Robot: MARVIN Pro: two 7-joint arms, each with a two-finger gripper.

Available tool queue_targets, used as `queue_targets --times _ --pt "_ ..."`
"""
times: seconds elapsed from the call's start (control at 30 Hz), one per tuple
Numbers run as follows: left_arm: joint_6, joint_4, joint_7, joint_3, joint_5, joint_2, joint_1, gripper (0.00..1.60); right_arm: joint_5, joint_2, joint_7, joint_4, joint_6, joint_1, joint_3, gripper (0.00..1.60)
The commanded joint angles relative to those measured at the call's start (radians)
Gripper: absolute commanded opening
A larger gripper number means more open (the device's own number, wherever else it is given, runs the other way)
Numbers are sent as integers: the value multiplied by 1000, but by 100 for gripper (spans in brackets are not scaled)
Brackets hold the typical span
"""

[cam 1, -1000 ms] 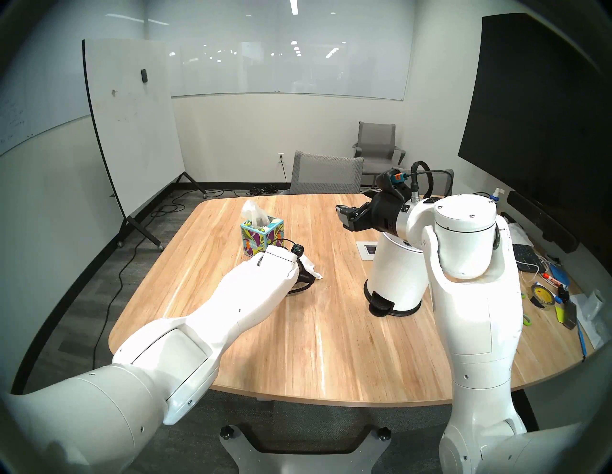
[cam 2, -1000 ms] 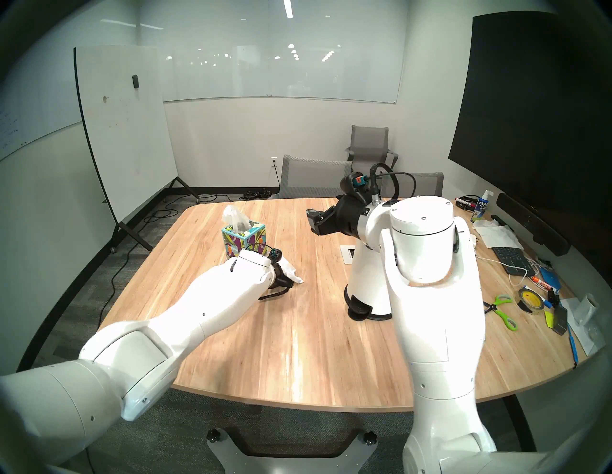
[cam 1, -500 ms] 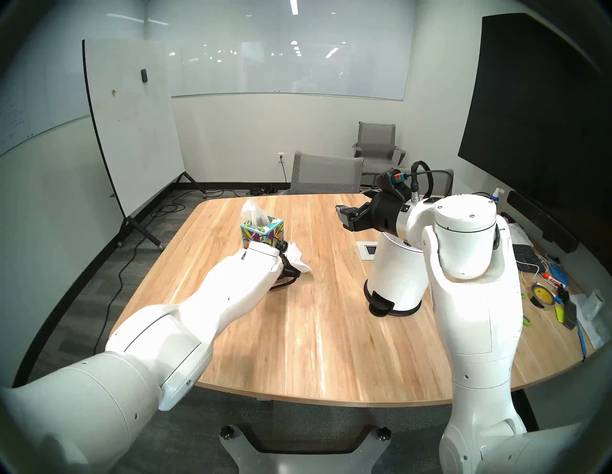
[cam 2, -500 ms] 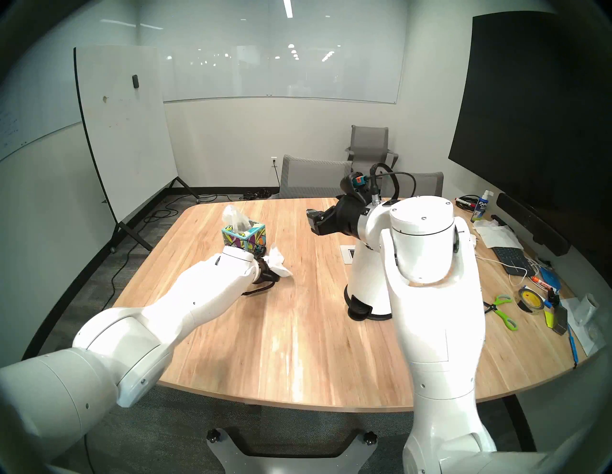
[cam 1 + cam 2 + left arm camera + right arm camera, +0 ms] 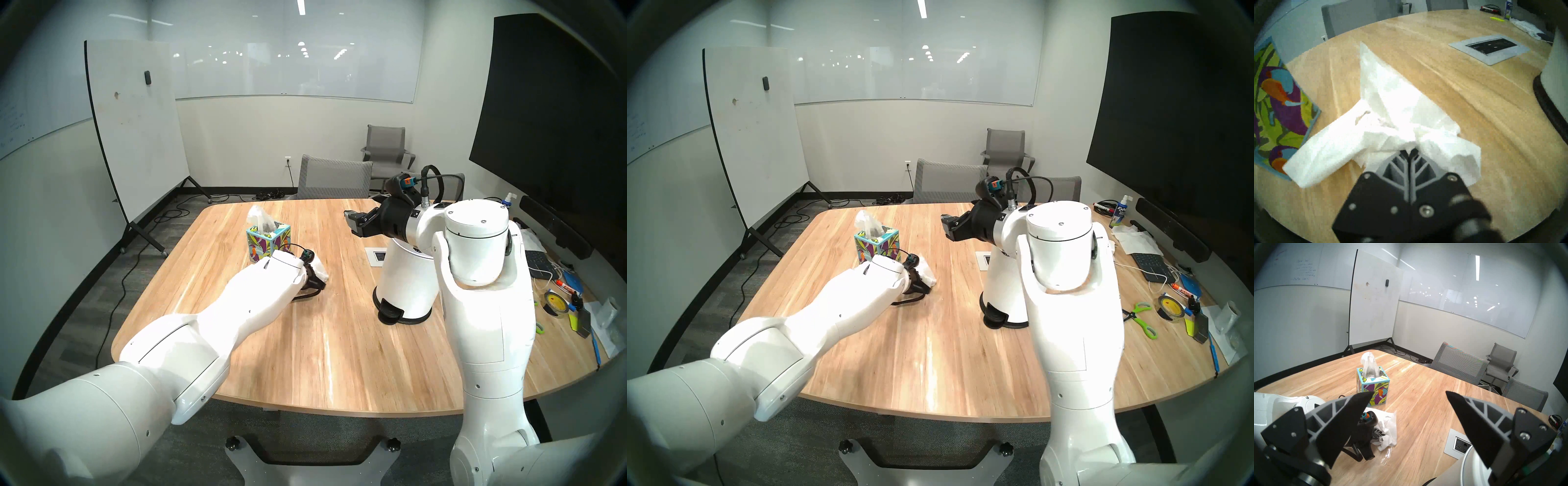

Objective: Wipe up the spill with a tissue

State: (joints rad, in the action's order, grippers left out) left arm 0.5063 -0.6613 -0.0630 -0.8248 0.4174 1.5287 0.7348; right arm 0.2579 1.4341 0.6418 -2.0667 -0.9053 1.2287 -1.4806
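Swept back rightward, your left gripper (image 5: 1409, 151) pinches the tissue (image 5: 1390, 108) flat against the worktop (image 5: 339, 339) to scrub; your right gripper (image 5: 1407, 412) waits spread.

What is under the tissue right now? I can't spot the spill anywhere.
Wooden table with a shiny wet patch shows around the tissue, which the left gripper pinches. Whatever lies beneath the sheet is covered; some of the spill is visible beside it.
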Motion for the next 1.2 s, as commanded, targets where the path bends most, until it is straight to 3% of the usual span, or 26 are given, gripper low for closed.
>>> queue_targets --times 0.0,0.17,0.37,0.43,0.57,0.7,0.77,0.87,1.07,1.1,1.17 --pt "-32 72 33 -23 -4 -40 -7 0 -1 1 1 -16 2 -11 0 160" --pt "-58 104 21 -39 -6 -83 -19 0 -1 1 0 -15 3 -11 0 160" --pt "-107 188 -7 -20 -18 -9 -60 0 0 0 1 -17 1 -11 0 160" --pt "-75 72 -2 -6 -24 -20 -3 0 0 1 1 -17 2 -11 0 160" --pt "-65 44 -19 11 -27 0 25 0 -1 1 0 -15 2 -11 0 160" --pt "-28 -43 17 6 -35 -65 54 0 0 1 1 -17 2 -11 0 160" --pt "-25 -63 31 -4 -41 -102 55 0 0 0 1 -17 1 -11 0 160" --pt "-47 -15 25 -14 -46 -119 29 0 -1 1 1 -16 2 -11 0 160" --pt "-87 72 19 -23 -50 -79 -13 0 0 0 1 -17 1 -11 0 160" --pt "-81 59 15 -22 -49 -77 -11 0 0 0 1 -17 1 -11 0 160" --pt "-31 -78 20 -19 -47 -104 41 0 0 0 1 -17 1 -11 0 160"
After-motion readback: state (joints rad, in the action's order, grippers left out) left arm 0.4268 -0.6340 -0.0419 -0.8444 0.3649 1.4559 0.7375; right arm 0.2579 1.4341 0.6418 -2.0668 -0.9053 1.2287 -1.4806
